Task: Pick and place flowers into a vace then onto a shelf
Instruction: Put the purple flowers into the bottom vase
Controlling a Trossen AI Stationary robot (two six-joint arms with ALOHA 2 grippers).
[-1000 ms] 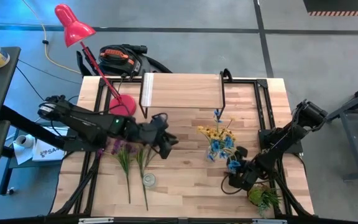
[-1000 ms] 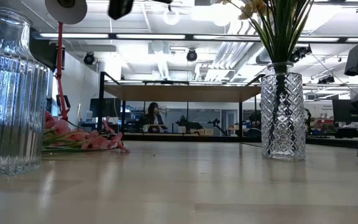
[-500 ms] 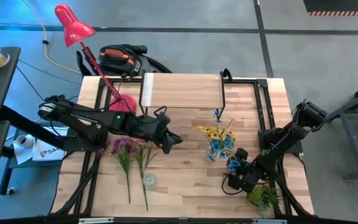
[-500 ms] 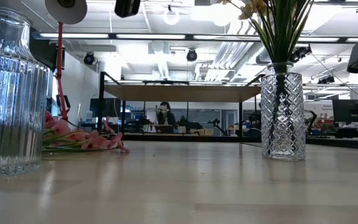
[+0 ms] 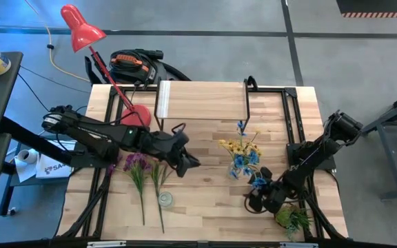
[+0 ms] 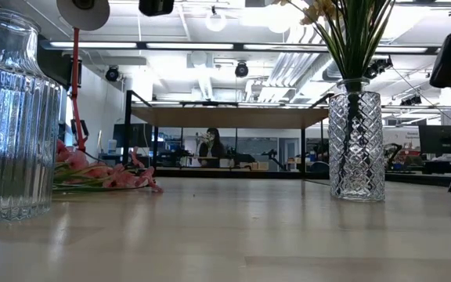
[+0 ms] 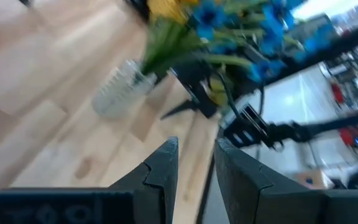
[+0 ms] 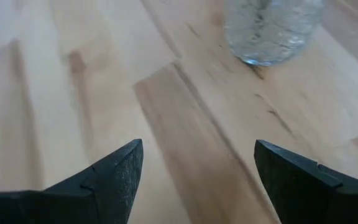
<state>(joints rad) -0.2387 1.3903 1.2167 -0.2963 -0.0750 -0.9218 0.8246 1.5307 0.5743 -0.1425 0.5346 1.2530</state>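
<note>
Little change over the last second. Note the left pincer (image 5: 187,162) above the middle of the light wooden desk (image 5: 205,207), drifted a touch toward 1 o'clock and then back, ending almost on the same spot. Hangs between the two groups of flowers, fingers parted by a narrow slot, gripping nothing. Points toward the clear diamond-cut glass vase (image 6: 356,145) at 3 o'clock.

At 9 o'clock of that pincer, flat on the desk and unmoved: the long-stemmed purple sprig (image 5: 136,164) and, just beside it, the pink sprig (image 6: 120,177). Already upright in the diamond-cut vase: the yellow sprig (image 5: 237,146) and the blue sprig (image 5: 248,160). Near 6 o'clock of the lying pair, an empty ribbed clear glass vase (image 5: 165,199).

Find the right pincer (image 5: 255,200) low at 5 o'clock of the filled vase, slid slightly toward 7 o'clock, spread wide and empty; probably waiting, though hard to judge from above.

Means no gain for the task: half the flowers placed, half still to fetch, and nothing yet on the light-wood, black-legged shelf (image 5: 202,100) at 12 o'clock. By judgement, calls next for a return of the left pincer to the purple or pink stem.
</note>
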